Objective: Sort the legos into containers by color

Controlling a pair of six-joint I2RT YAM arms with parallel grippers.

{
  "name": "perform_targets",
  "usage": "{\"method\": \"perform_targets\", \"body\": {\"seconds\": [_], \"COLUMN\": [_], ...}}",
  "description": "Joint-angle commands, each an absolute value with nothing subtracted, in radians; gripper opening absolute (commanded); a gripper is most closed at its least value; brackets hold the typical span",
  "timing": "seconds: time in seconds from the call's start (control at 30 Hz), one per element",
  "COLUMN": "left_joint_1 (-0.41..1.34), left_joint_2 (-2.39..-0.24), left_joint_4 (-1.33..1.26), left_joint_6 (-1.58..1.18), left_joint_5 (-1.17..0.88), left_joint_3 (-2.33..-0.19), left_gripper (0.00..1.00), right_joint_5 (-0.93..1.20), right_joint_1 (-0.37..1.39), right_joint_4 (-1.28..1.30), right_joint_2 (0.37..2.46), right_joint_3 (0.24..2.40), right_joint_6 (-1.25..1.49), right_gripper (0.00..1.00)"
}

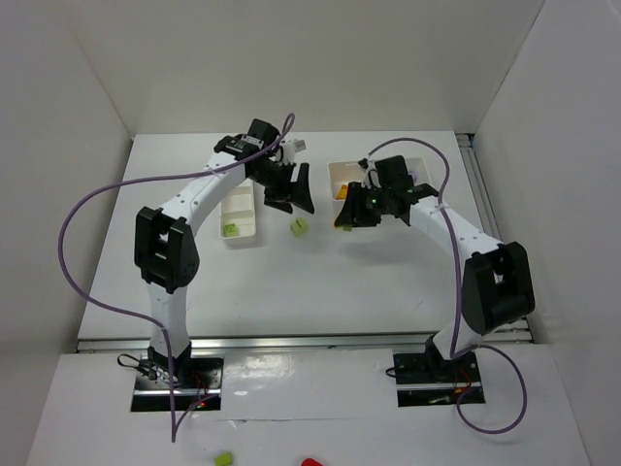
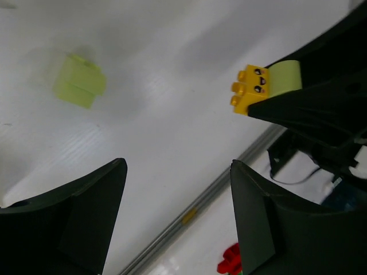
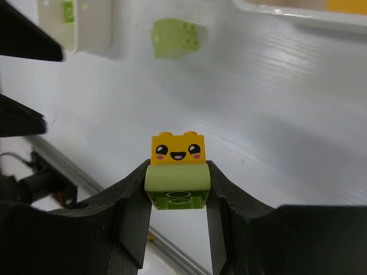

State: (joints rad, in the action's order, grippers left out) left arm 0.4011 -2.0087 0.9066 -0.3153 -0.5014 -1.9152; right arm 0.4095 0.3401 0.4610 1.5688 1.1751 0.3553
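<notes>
The right gripper (image 3: 176, 175) is clamped on a two-brick stack (image 3: 177, 169): a small yellow plastic brick with a printed smiling face (image 3: 178, 150) seated on a lime-green curved plastic brick (image 3: 176, 189). Both fingers bear on the lime-green brick only. The yellow brick projects clear beyond the fingertips, so the long axis of the two-brick stack runs along the fingers, yellow end outward.

The left gripper (image 2: 178, 172) has its jaws spread and holds nothing. In the left wrist view the two-brick stack sits ahead of it and off to one side, raised above the table.

A loose lime-green plastic brick (image 1: 299, 226) lies on the white table between the two grippers and touches neither. It is just beside the narrow white plastic tray (image 1: 243, 206), which already holds a lime-green piece (image 1: 231, 229). The wider white plastic tray (image 1: 332, 180), just beyond the right gripper, holds an orange piece (image 1: 342, 191).

Judgement: the two colours must be separated before binning. The exposed yellow end is the only free grasp face, and the empty left gripper is the only one free to take it.
</notes>
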Motion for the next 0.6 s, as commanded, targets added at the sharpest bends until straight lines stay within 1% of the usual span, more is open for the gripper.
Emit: {"method": "perform_targets", "body": {"seconds": [0.0, 0.03, 0.1, 0.13, 0.2, 0.23, 0.37, 0.5, 0.57], "left_joint_1": [0.374, 0.374, 0.365, 0.365, 0.365, 0.365, 0.365, 0.365, 0.365], "left_joint_2": [-1.953, -1.944, -1.924, -1.911, -1.911, -1.902, -1.893, -1.884, -1.875], "left_joint_4": [0.833, 0.821, 0.798, 0.776, 0.756, 0.72, 0.606, 0.52, 0.52], "left_joint_6": [-0.281, -0.272, -0.261, -0.261, -0.252, -0.261, -0.307, -0.354, -0.354], "left_joint_5": [-0.777, -0.834, -0.902, -0.975, -1.035, -1.101, -1.215, -1.236, -1.217], "left_joint_3": [-1.864, -1.839, -1.821, -1.821, -1.803, -1.802, -1.723, -1.677, -1.677], "left_gripper": [0.82, 0.82, 0.82, 0.82, 0.83, 0.83, 0.83, 0.82, 0.82], "right_joint_5": [0.619, 0.72, 0.8, 0.878, 0.943, 0.99, 1.047, 1.057, 1.069], "right_joint_1": [0.307, 0.307, 0.296, 0.285, 0.285, 0.285, 0.285, 0.285, 0.285], "right_joint_4": [0.356, 0.324, 0.241, 0.22, 0.18, 0.169, 0.117, 0.117, 0.117], "right_joint_2": [1.545, 1.525, 1.516, 1.506, 1.506, 1.517, 1.517, 1.517, 1.517], "right_joint_3": [1.143, 1.134, 1.121, 1.121, 1.121, 1.132, 1.132, 1.132, 1.132], "right_joint_6": [0.339, 0.339, 0.351, 0.363, 0.373, 0.383, 0.405, 0.405, 0.405], "right_gripper": [0.14, 0.14, 0.14, 0.14, 0.14, 0.14, 0.14, 0.14, 0.14]}}
